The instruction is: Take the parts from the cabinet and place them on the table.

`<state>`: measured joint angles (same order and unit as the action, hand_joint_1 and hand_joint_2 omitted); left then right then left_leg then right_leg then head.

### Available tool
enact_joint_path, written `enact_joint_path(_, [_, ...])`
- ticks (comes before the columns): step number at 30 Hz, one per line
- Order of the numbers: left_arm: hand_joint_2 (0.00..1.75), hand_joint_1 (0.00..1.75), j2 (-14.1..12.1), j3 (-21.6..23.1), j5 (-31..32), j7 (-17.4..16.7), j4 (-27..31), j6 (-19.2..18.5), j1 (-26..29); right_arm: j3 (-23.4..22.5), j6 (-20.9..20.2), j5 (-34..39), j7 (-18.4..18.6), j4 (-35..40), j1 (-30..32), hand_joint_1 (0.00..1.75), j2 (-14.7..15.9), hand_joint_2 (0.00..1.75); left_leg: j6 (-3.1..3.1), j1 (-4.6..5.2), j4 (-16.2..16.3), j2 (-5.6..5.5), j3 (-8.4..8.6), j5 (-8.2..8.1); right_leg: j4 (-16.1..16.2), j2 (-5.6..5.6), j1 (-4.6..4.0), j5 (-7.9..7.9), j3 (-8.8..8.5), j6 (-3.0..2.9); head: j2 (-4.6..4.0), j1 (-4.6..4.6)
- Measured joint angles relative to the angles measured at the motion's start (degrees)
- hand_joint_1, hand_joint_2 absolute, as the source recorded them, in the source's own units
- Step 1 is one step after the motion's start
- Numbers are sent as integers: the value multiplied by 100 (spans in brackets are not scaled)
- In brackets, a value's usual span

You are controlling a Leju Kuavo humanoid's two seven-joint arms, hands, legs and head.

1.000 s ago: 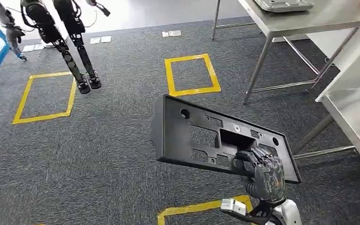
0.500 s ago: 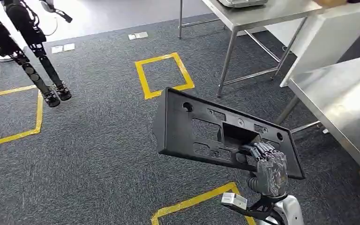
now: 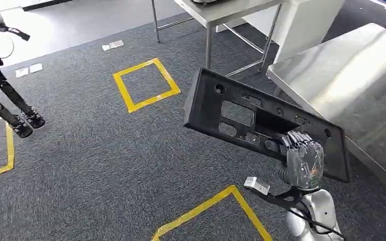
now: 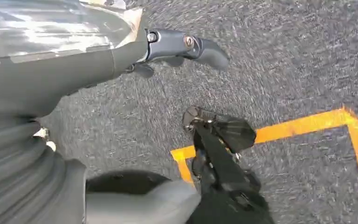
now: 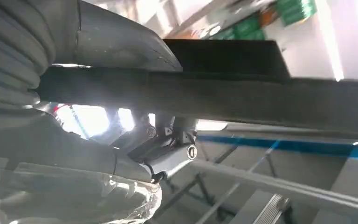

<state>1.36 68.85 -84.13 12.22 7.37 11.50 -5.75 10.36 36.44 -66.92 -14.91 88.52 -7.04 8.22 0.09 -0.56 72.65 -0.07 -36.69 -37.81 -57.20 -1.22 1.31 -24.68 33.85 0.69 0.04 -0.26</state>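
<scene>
The long black panel (image 3: 251, 120) hangs over the carpet (image 3: 105, 150), just beside the steel desk (image 3: 352, 85), its long axis slanting away left. The right robot hand (image 3: 301, 160) grips its lower edge, raised upright. The left robot hand (image 4: 74, 93) looks empty, though blurred.
</scene>
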Motion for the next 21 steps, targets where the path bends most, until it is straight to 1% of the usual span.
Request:
enact_joint_path(1, [175, 0, -2, 18, -2, 4, 2, -2, 6, -26, 0, -85, 28, -79, -55, 175, -7, 175, 2, -2, 309, -6, -180, -45, -1, -76, -11, 9, -2, -14, 0, 4])
enact_joint_path(2, [175, 0, -2, 24, -11, 5, 0, -4, 8, -35, 0, -170, 62, -151, -107, 175, -11, 175, 9, -2, 308, -7, -219, 47, -3, -142, -13, 9, -3, -14, 0, 7])
enact_joint_path(3, [175, 0, -2, 26, -31, 16, 2, -9, 7, -40, -2, -265, 101, -232, -175, 175, -26, 175, 20, -5, 32, -13, -133, 295, -9, -231, -12, 10, -5, -13, 0, 0])
enact_joint_path(4, [175, 0, -2, 29, -44, 52, 0, -13, 4, -39, -7, -343, 116, -317, -239, 175, -52, 175, 29, -15, -442, -48, 70, 602, -14, -309, -10, 11, -14, -11, 0, 2])
enact_joint_path(5, [175, 0, -2, 29, -50, 81, 0, -24, 1, -39, -11, -379, 134, -374, -298, 175, -79, 175, 38, -35, -955, -143, 300, 872, -26, -384, -4, 11, -21, -9, 0, 0])
enact_joint_path(6, [175, 0, -2, 29, -52, 116, 0, -44, 2, -40, -13, -418, 151, -442, -366, 175, -112, 175, 41, -80, -1340, -508, 453, 978, -37, -446, -5, 14, 7, 0, 0, 2])
enact_joint_path(7, [175, 0, 0, 29, -57, 149, 0, -57, 3, -37, -15, -455, 164, -514, -454, 175, -134, 175, 35, -81, -1419, -575, 464, 957, -79, -507, -70, 21, 51, 26, 0, 13])
enact_joint_path(8, [175, 0, 0, 29, -61, 182, 2, -57, 4, -35, -15, -477, 171, -575, -505, 175, -151, 175, 54, -56, -1401, -479, 449, 971, -66, -560, -32, 52, 89, 74, 0, 9])
enact_joint_path(9, [175, 0, 2, 29, -68, 212, 2, -57, 1, -33, -15, -530, 182, -626, -532, 175, -162, 175, 72, -25, -1396, -433, 448, 969, -39, -629, -25, 66, 116, 115, 0, 9])
enact_joint_path(10, [175, 0, 2, 29, -79, 251, 2, -55, 1, -33, -15, -577, 199, -676, -549, 175, -175, 175, 106, 4, -1404, -371, 456, 984, -13, -692, -12, 93, 123, 160, 0, 9])
enact_joint_path(11, [175, 0, 15, 29, -85, 293, 2, -55, -4, -33, -15, -621, 201, -742, -575, 175, -173, 175, 201, -54, -1502, -264, 471, 1053, -58, -694, -49, 82, 195, 199, 0, 11])
enact_joint_path(12, [175, 0, 17, 29, -90, 317, 2, -55, -12, -31, -15, -643, 216, -800, -590, 175, -177, 175, 239, -14, -1520, -208, 482, 1074, -231, -329, -47, -12, 276, 172, 0, 20])
enact_joint_path(13, [175, 0, 7, 26, -94, 350, 0, -55, -8, -24, -15, -678, 219, -861, -648, 175, -177, 175, 272, -5, -1518, -120, 470, 1080, -607, -79, -61, -216, 457, 133, 0, 86])
enact_joint_path(14, [175, 0, 7, 29, -96, 363, 0, -55, 8, -16, -15, -682, 230, -909, -683, 175, -182, 175, 274, 14, -1516, -36, 466, 1079, -1053, 12, -59, -410, 662, 109, 0, 85])
enact_joint_path(15, [175, 0, 7, 26, -96, 365, 0, -50, 19, -13, -15, -682, 234, -954, -687, 175, -188, 175, 277, 29, -1516, 50, 461, 1077, -1499, 40, -58, -573, 863, 103, 0, 79])
enact_joint_path(16, [175, 0, 2, 26, -96, 367, 0, -50, 28, -11, -18, -682, 236, -993, -686, 175, -188, 175, 281, 37, -1512, 134, 455, 1073, -1822, 48, -55, -656, 1002, 123, 0, 88])
enact_joint_path(17, [175, 0, 2, 26, -98, 370, 0, -50, 32, -9, -17, -687, 245, -1047, -685, 175, -188, 175, 279, 40, -1512, 208, 455, 1071, -1832, 57, -49, -626, 995, 151, 0, 83])
enact_joint_path(18, [175, 0, 4, 26, -98, 370, 0, -50, 29, -9, -17, -693, 247, -1087, -688, 175, -188, 175, 279, 40, -1512, 280, 454, 1068, -1569, 72, -40, -511, 841, 200, 0, 85])
enact_joint_path(19, [175, 0, 4, 26, -101, 378, 0, -48, 28, -9, -17, -698, 251, -1117, -695, 175, -188, 175, 268, 38, -1511, 351, 458, 1061, -1075, 118, -34, -333, 566, 254, 0, 94])
enact_joint_path(20, [175, 0, 7, 26, -103, 387, 0, -48, 28, -9, -17, -704, 256, -1139, -720, 175, -188, 175, 252, 37, -1508, 418, 469, 1050, -482, 246, -21, -147, 234, 296, 0, 88])
enact_joint_path(21, [175, 0, 9, 24, -103, 389, 0, -35, 26, -7, -17, -711, 267, -1157, -754, 175, -188, 175, 222, 54, -1498, 483, 487, 1031, -36, 546, -21, -107, 24, 264, 0, 92])
